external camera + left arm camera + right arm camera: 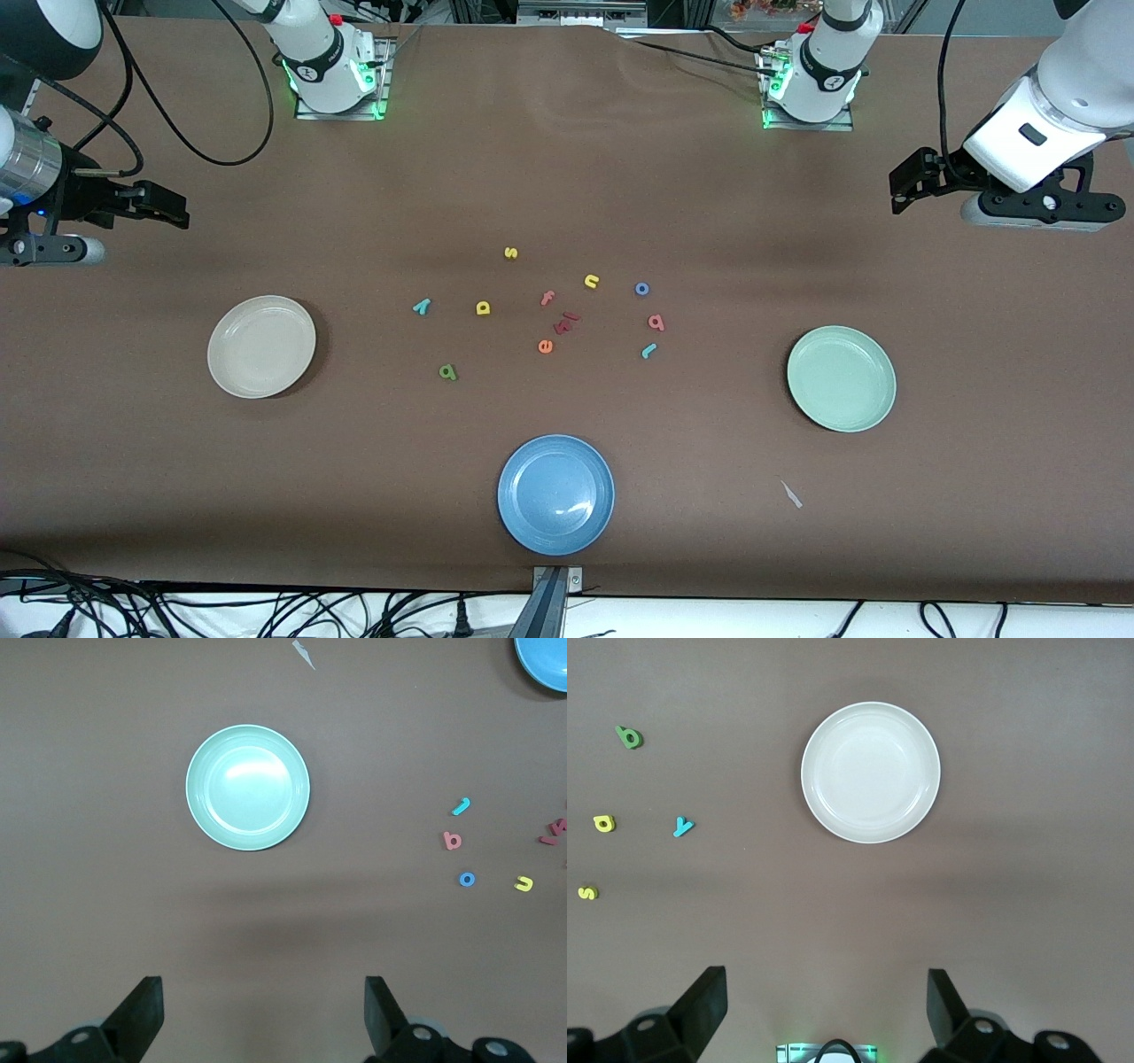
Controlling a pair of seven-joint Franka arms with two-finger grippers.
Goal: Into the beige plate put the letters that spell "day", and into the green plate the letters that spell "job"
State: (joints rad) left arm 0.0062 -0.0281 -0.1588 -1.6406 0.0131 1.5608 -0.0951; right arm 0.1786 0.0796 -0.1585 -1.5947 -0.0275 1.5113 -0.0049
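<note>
Plates first: you have the beige plate (261,346) toward the right arm's end of the desk (567,496) and the green plate (841,378) toward the left arm's end, with a blue plate (555,494) between them, nearest the front camera.

Your right claw (824,1010) hangs over bare desk with its fingers spread wide, holding nothing.

Between the plates lie the letters. You see the teal y (423,307), yellow a (483,307) and green d (447,372) closer to the beige plate. A yellow s (510,252), salmon f (547,298), orange e (545,346) and yellow n (592,281) sit mid-desk. The blue o (641,288), salmon-red b (656,322) and teal j (649,351) lie closer to the green plate.

Your left claw (264,1014) is likewise wide and empty, over bare desk.
</note>
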